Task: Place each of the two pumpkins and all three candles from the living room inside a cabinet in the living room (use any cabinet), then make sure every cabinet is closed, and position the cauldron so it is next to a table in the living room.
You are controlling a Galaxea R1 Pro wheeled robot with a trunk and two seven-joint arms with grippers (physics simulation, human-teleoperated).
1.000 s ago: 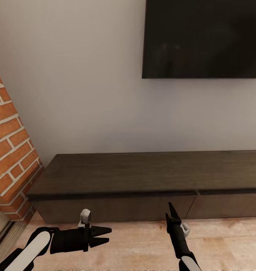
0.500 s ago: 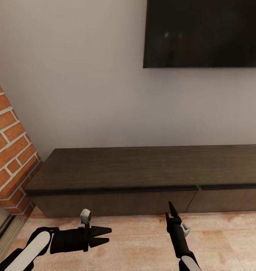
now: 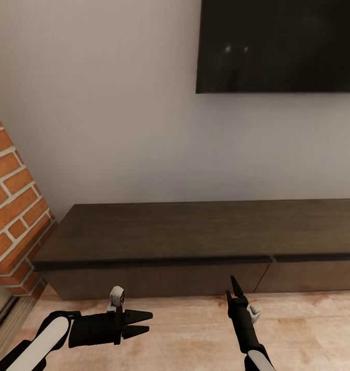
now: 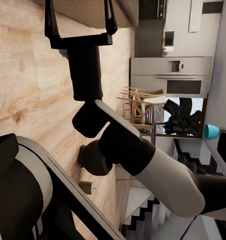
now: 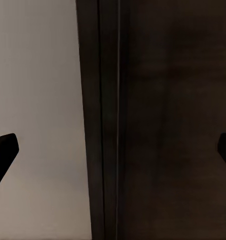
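We are in front of the cabinet, a long, low, dark brown one against the pale wall. Its two drawer fronts that we can see are both shut, so we cannot see what is inside. Its top is bare.

We have two hands, and both hold nothing. Our left hand hangs low over the wooden floor, pointing sideways toward our right arm, with its two fingers spread a little. Our right hand points at the cabinet front, near the line where the two drawers meet. In the right wrist view its two fingers are spread wide.

One big black TV hangs on the wall above the cabinet. One red brick wall stands at the cabinet's left end.
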